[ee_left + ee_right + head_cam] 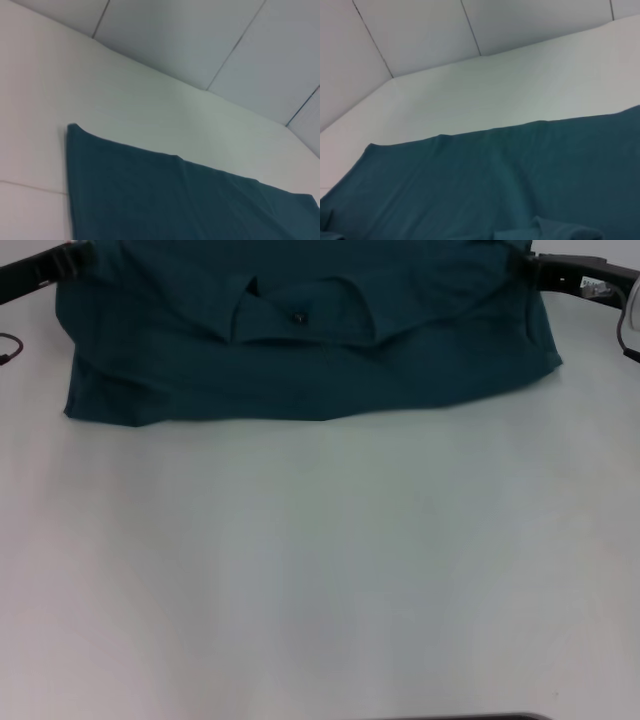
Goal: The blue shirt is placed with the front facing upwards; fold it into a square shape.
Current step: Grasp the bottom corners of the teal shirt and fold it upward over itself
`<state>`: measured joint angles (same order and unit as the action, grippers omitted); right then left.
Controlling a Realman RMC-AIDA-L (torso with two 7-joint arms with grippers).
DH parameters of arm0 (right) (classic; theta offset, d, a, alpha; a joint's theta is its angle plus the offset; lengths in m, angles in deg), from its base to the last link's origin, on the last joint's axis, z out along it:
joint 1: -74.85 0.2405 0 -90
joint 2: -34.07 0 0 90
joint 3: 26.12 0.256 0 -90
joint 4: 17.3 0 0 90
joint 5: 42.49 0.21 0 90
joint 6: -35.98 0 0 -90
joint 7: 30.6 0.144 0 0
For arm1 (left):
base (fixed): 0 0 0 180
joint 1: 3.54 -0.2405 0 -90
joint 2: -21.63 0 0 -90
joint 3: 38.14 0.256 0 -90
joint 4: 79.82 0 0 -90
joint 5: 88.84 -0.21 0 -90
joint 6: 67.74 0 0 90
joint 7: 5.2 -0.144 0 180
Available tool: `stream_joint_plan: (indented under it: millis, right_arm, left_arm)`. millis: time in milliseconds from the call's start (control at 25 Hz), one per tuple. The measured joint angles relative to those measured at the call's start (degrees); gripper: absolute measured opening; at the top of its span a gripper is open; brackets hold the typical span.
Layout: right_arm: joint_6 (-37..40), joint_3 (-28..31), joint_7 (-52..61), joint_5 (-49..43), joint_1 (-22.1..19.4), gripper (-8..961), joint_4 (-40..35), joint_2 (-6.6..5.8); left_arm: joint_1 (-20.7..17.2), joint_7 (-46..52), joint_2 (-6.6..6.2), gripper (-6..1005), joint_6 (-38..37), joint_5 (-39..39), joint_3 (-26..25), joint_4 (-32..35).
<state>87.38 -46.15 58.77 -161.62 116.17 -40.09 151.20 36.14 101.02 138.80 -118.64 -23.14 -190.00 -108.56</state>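
Blue shirt (300, 350) folded at far table (320, 570) edge, held by both grippers

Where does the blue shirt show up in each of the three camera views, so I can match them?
Head view: the blue shirt spans the far part of the white table, collar toward the near side, between the left gripper and the right gripper.
Left wrist view: lower part of the picture.
Right wrist view: lower half.
Shared landmark: the shirt's straight edge against the white table.
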Motion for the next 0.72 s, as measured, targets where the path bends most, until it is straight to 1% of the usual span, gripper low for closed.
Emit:
stream_joint_plan:
  millis: [240, 400, 480, 640, 720]
  right_arm:
    - [-0.3, 0.0, -0.1, 0.0, -0.4, 110, 0.0, 0.05]
    - [-1.4, -0.1, -0.1, -0.3, -0.4, 126, 0.0, 0.51]
    - [-1.5, -0.1, -0.1, -0.3, -0.4, 133, 0.0, 0.56]
    - [-1.5, -0.1, -0.2, -0.4, -0.4, 149, -0.2, 0.68]
    - [-1.4, -0.2, -0.2, -0.4, -0.5, 156, -0.4, 0.69]
  left_arm:
    - [-0.7, -0.7, 0.94, 0, -0.8, 0.0, 0.1, 0.2]
    - [-0.9, -1.2, 1.66, 0, -1.6, 0.0, 0.1, 0.2]
    - [-0.9, -1.3, 1.92, 0, -2.6, -0.2, 0.3, 0.1]
    - [-1.1, -1.4, 2.31, 32, -6.1, 0.0, 2.7, -1.0]
    - [-1.2, -1.4, 2.36, 49, -6.8, 0.0, 3.1, -1.3]
